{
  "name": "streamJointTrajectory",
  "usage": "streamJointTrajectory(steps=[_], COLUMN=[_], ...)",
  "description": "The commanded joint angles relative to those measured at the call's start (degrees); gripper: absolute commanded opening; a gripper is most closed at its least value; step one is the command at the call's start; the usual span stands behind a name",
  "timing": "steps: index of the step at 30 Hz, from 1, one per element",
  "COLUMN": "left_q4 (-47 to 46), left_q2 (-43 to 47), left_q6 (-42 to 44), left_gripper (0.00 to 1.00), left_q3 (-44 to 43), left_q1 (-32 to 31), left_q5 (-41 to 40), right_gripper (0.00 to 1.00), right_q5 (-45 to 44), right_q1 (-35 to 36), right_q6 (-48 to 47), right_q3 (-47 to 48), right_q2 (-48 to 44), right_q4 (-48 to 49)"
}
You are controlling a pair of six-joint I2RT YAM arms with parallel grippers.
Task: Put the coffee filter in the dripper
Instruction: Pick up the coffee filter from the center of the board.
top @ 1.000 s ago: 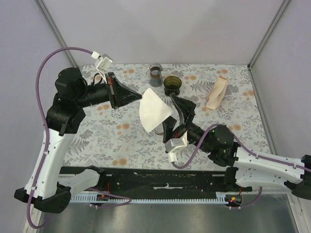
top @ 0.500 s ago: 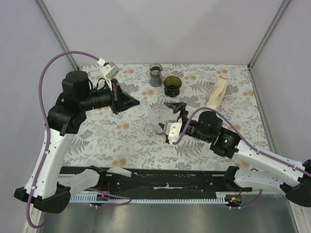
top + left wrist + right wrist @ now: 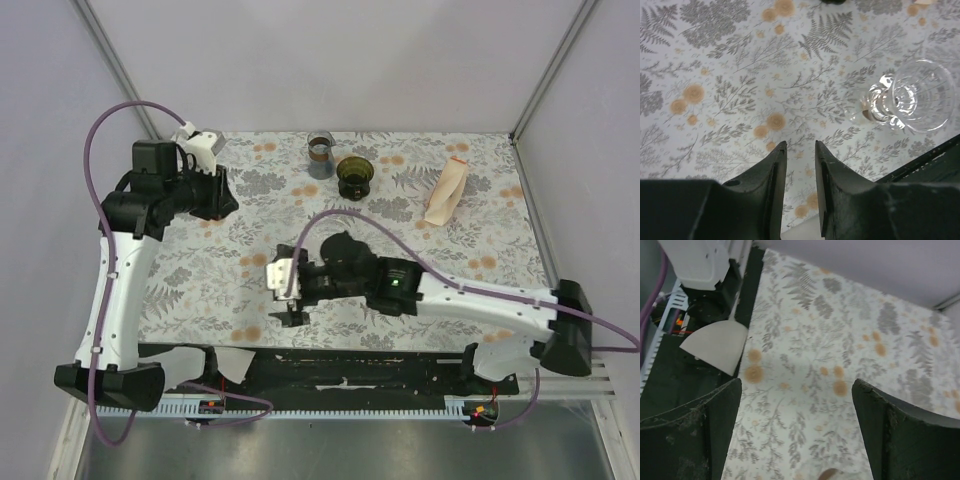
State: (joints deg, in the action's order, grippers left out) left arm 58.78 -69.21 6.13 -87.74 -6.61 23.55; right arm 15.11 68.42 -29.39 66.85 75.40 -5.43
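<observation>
The coffee filter (image 3: 715, 347), a flat white paper fan, lies on the black base strip just off the table's near edge, beside the left arm's base. Neither gripper touches it. The dark olive dripper (image 3: 354, 176) stands upright at the back middle of the table. My right gripper (image 3: 283, 297) hovers over the near-left part of the table, its jaws wide open and empty (image 3: 796, 382). At the back left, my left gripper (image 3: 228, 195) points right, its jaws a little apart with only tablecloth between them (image 3: 800, 145).
A clear glass jar with a brown band (image 3: 321, 153) stands left of the dripper. A peach packet (image 3: 446, 193) lies at the back right. A clear glass carafe (image 3: 912, 95) sits mid-table next to the right arm. The floral cloth (image 3: 200, 280) ends at the black rail.
A second ago the filter was held up over mid-table; now it lies off the near edge. The left gripper has drawn back left and parted. The right arm has swung left.
</observation>
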Motion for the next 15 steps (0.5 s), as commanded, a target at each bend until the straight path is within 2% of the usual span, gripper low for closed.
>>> streamJointTrajectory(steps=[1,7,15], left_q4=[-1.29,-5.87,-6.40], left_q2=[4.95,9.35,9.62], left_q6=[2.14,0.37,0.46], left_gripper=[0.38,0.40,0.40], left_q3=[3.53,7.15,5.30], left_q1=[0.46,3.00,6.43], left_q5=[-9.21,-11.33,-5.98], right_gripper=[0.98,0.98,0.92], right_q5=[5.35,8.36,11.60], right_q1=[3.28,10.41,13.48], right_q6=[9.26,4.17,1.88], right_q3=[4.16,3.30,-3.22], right_q2=[9.74,19.25,25.76], right_q4=[-3.44,-2.05,15.18])
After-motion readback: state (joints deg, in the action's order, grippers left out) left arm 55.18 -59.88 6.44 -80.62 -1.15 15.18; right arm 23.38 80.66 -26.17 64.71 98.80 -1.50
